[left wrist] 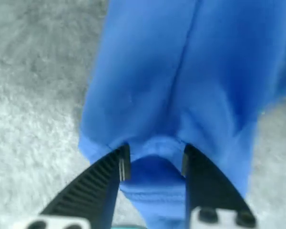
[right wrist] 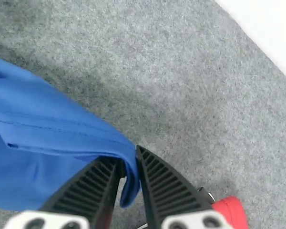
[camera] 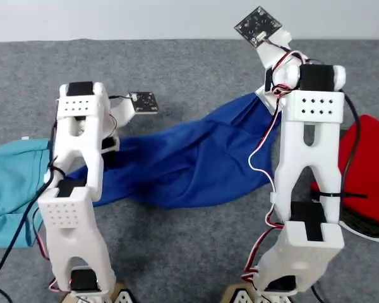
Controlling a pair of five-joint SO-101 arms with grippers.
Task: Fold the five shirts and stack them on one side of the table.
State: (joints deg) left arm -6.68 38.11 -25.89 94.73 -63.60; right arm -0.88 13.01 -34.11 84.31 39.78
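**Handling.** The blue shirt (camera: 189, 158) lies stretched across the middle of the counter (camera: 177, 69). It sits between the teal shirt (camera: 12, 183) at the left edge and the red shirt (camera: 372, 170) at the right. The fabric looks light, soft and limp. Expect it to sag and crease wherever it is unsupported, and to drag on the rough counter. Take hold at hems or corners, where doubled cloth gives firmer purchase.

**Left jaws.** Set part-way apart, over the blue shirt. They do not grip it yet.

**Right jaws.** Nearly closed, pinching a thin hemmed edge of the same shirt.
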